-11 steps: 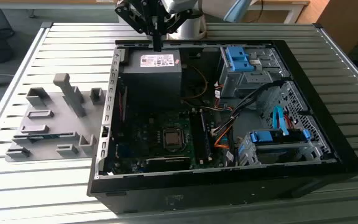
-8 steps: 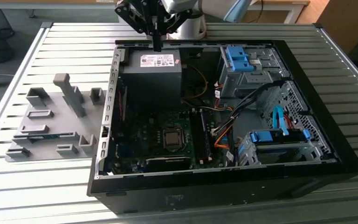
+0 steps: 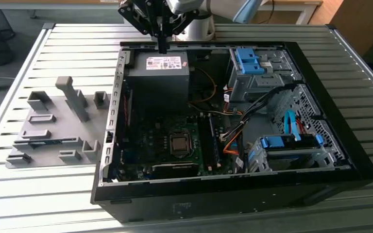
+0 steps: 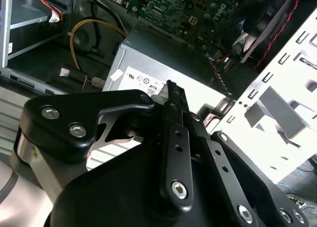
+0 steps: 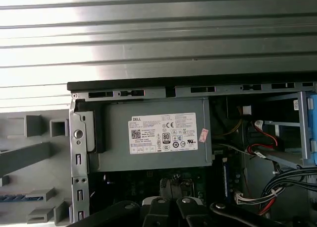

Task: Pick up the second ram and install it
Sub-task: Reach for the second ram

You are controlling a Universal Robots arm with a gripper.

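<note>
Slatted metal table (image 3: pixel 76 43) carries an open computer case (image 3: pixel 361 170) and a grey holder block (image 3: pixel 50 124). End effector (image 3: pixel 162 47) hangs over the case's far rim with its fingers pressed together. Power supply (image 3: pixel 157 77) sits just below its tip. Second ram (image 5: pixel 14 198), a thin blue strip in the first wrist view, lies in the holder block, well apart from the end effector.

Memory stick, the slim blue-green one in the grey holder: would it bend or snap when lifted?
The slim blue-green memory stick looks thin and flat, so probably light and fairly stiff, yet fragile if twisted. Lying low in the grey plastic holder, it seems unlikely to roll or tip.
</note>
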